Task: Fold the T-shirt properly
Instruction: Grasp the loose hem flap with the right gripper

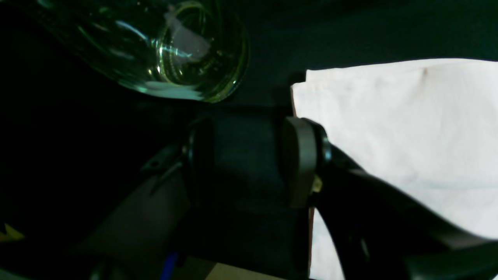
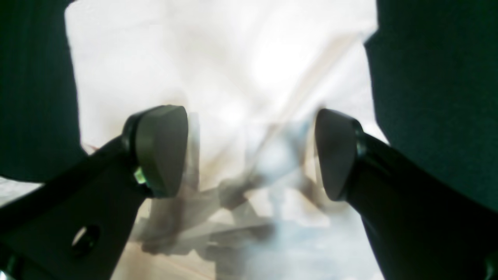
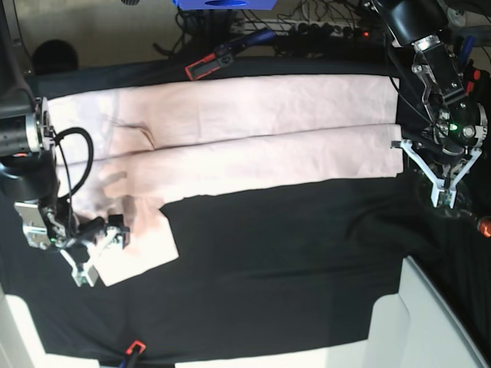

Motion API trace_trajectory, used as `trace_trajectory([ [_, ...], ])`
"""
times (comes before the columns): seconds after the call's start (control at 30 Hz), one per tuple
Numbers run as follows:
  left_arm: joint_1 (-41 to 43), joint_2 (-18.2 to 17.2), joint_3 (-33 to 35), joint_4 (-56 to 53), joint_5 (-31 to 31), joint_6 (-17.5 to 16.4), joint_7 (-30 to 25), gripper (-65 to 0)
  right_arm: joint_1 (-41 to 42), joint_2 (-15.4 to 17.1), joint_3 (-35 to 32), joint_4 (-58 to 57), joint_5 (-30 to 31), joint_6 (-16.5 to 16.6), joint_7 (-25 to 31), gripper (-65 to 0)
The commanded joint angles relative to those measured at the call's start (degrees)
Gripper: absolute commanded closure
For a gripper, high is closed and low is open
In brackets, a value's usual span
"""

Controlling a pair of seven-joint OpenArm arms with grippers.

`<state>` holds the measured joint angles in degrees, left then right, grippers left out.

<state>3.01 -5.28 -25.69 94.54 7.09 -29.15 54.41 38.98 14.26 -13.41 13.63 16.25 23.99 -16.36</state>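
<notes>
One T-shirt [image 3: 253,134] is shown on one black table cloth [image 3: 284,261]. Two grippers are counted, a left gripper [image 3: 443,184] and a right gripper [image 3: 96,249]. One glass bottle [image 1: 155,46] is seen in the left wrist view.

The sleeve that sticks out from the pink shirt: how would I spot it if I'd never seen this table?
Start at the black table cloth, which covers most of the table. Across its far part lies the T-shirt, folded into a long pale pink band. At the band's left end in the base view, the sleeve is the one flap jutting toward the near edge, beside the open right tool.
</notes>
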Motion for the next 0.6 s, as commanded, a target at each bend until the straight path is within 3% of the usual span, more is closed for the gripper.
trace_trajectory([
  [0.0, -0.59, -0.74, -0.2, 0.8, -0.1, 0.18, -0.83, -27.9, 1.68, 0.46, 0.0, 0.66, 0.41, 0.06, 0.93, -46.0],
  [0.17, -0.24, -0.74, -0.2, 0.8, -0.1, 0.18, -0.83, -27.9, 0.71, 0.38, 0.18, 0.66, 0.5, 0.06, 0.93, -20.7],
  [0.37, -0.24, -0.74, -0.2, 0.8, -0.1, 0.18, -0.83, -27.9, -0.08, 0.73, 0.35, 0.75, 0.5, 0.06, 0.93, -0.6],
  [0.57, -0.24, -0.48, -0.2, 0.8, -0.1, 0.18, -0.83, -27.9, 0.36, 2.05, 0.35, 1.19, 0.5, 0.06, 0.93, -0.6],
])
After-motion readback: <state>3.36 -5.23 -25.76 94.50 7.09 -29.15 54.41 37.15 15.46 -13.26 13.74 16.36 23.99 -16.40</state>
